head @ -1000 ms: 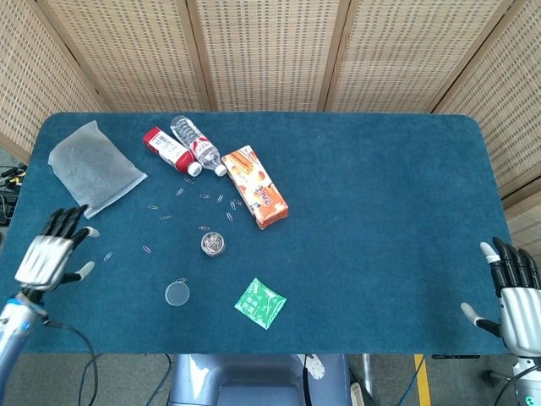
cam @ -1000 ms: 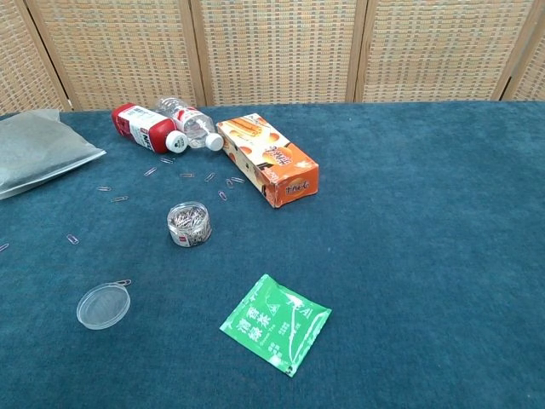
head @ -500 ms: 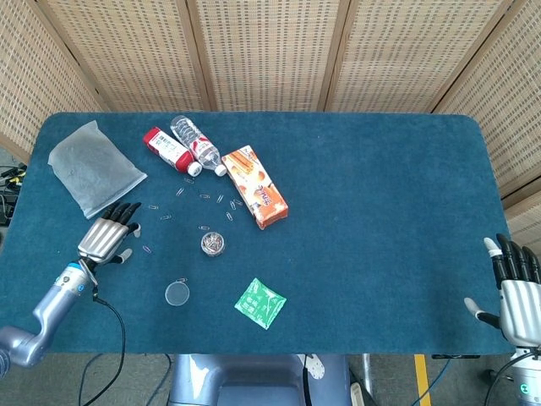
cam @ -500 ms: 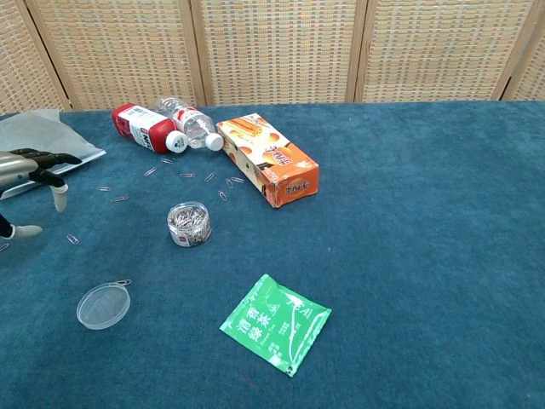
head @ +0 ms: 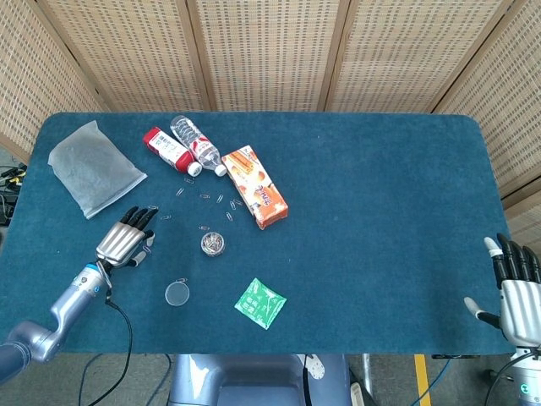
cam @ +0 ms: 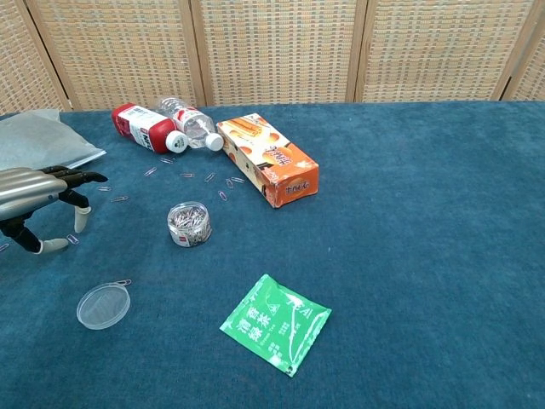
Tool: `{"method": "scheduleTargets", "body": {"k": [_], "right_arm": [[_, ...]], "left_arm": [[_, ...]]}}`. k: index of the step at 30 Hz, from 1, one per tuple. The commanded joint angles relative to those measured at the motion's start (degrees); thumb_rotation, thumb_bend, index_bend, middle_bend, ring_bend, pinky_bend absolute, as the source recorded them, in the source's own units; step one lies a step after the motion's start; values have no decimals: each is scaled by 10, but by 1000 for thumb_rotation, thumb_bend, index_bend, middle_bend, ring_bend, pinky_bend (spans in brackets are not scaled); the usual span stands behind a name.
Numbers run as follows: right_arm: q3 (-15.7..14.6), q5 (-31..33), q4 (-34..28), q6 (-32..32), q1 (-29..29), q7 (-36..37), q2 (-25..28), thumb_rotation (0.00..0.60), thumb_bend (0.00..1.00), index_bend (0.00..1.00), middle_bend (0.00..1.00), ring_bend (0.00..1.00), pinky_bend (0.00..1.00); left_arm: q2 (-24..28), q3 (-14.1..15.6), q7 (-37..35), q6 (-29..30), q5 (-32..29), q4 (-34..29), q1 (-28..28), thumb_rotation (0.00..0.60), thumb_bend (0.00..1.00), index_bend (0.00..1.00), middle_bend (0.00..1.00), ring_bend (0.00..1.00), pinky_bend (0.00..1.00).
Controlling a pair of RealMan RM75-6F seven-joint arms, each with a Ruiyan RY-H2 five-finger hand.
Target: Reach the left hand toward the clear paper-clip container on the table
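The clear round paper-clip container [head: 213,244] [cam: 189,224], full of clips and without its lid, stands upright left of the table's middle. My left hand [head: 125,241] [cam: 43,203] rests on the cloth to the container's left, fingers spread toward it, holding nothing and well apart from it. My right hand [head: 516,283] is at the table's near right corner, fingers apart and empty; the chest view does not show it.
The clear lid [head: 177,293] [cam: 103,306] lies in front of the container. Loose clips [head: 203,196] are scattered behind it. An orange box [head: 254,186], two lying bottles [head: 186,146], a grey pouch [head: 93,167] and a green sachet [head: 259,303] are on the blue table [head: 380,211].
My left hand has moved right from the table's left edge toward the container, fingers staying spread. The right hand has hardly shifted.
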Motion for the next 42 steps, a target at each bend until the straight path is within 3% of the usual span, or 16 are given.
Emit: {"method": "scheduleTargets", "body": {"k": [1,18,28,36,42], "right_arm": [[0,1,0,0,0,1,1,600,0,14,0,0,0],[-1,2,-1,0,0,4,2,600,0,14,0,0,0],[-1,1,-1,1,0,10,4,600,0,14,0,0,0],[-3,-3,-2,2,-1,15,6,600,0,14,0,0,0],[-4,-4,-3,4,-2,18,8,600,0,14,0,0,0]], "left_arm": [[-2,0,1,-2,-2,4,-3,600,364,496,0,0,0],[-9,11,1,-14,-9,15,-7,600,365,519,0,0,0],[-13,14,4,-11,-11,18,-6,600,389,763,0,0,0],[-5,14,-3,0,-11,15,-3,600,394,765,0,0,0],[23,-2,-8,39,-4,-33,-10,600,398,766,0,0,0]]}}
